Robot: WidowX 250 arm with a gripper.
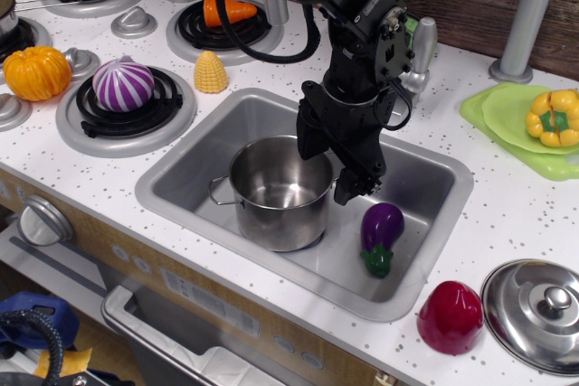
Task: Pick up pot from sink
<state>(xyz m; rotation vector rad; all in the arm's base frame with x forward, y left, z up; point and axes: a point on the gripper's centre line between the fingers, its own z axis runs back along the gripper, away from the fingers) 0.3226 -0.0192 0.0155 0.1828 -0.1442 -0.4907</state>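
The shiny steel pot (276, 196) stands upright on the floor of the grey sink (425, 223), left of centre, with a wire loop handle showing on its left side. My black gripper (333, 167) hangs over the pot's right rim. Its jaws are apart: one finger (312, 137) is at the inner far side of the rim, and the other finger (355, 185) is outside the pot wall. The rim lies between them. I cannot see the pads touching the pot.
A purple eggplant toy (380, 234) lies in the sink right of the pot. A steel lid (536, 314) and a red toy (450, 316) sit at the front right, and a green plate with a yellow pepper (554, 117) at the right. Stove burners hold a purple onion (124, 83), and a carrot (228, 12); a corn and a pumpkin (36, 72) sit on the counter beside them. The faucet (418, 56) stands behind the sink.
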